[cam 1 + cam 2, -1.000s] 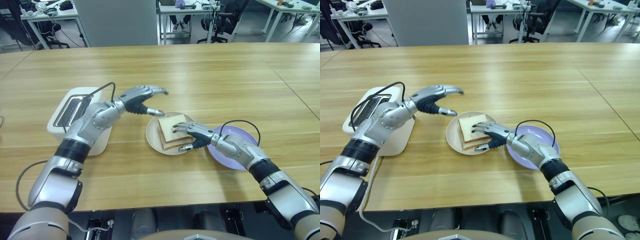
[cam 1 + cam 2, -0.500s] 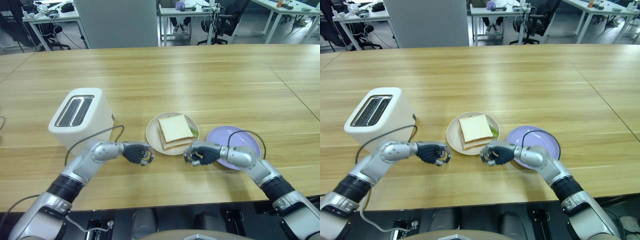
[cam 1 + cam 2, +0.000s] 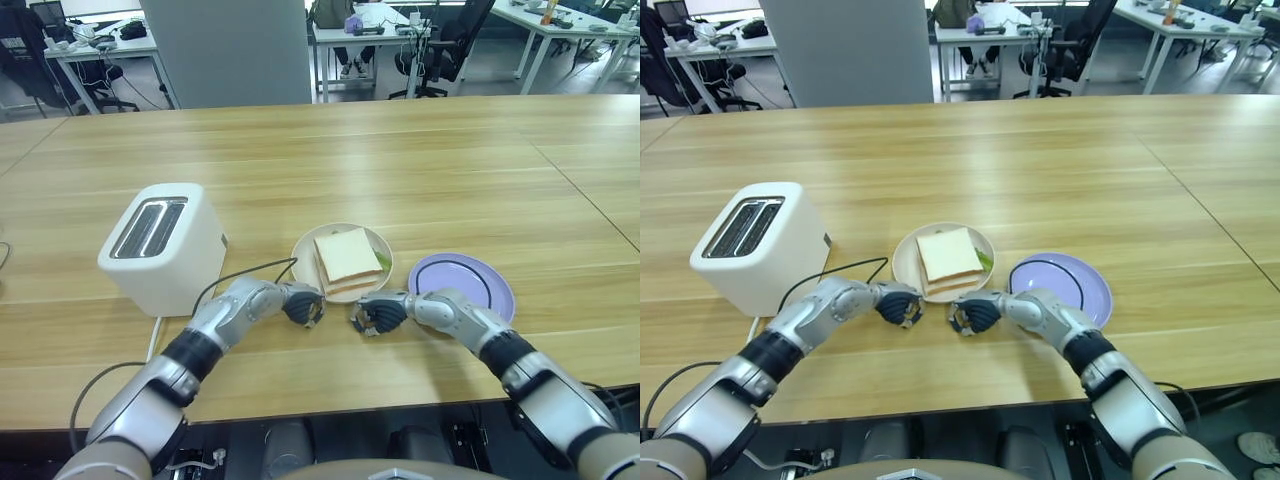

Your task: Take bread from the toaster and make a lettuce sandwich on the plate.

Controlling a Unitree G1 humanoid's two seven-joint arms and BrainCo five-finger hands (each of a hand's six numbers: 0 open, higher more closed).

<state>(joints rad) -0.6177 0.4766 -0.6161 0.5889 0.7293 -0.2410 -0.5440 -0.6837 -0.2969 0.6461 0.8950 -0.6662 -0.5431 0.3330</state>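
On the near side of the tabletop [image 3: 400, 170], in the left eye view, the left hand [image 3: 300, 303] and the right hand [image 3: 378, 314] sit with fingers curled into fists on nothing, just short of the cream plate [image 3: 300, 262]. A second ago the left hand was spread open in the air between the toaster [image 3: 160, 245] and the plate, and the right lay open on the sandwich [image 3: 348, 257]. Both have since drawn back toward the near edge and closed. The sandwich stays stacked on the cream plate, between the toaster at left and a purple plate [image 3: 462, 285] at right.

In the right eye view, a green edge of lettuce [image 3: 985, 260] peeks out on the sandwich's right side, under the top slice. The pull-back suggests the sandwich is built and the job is all but done.
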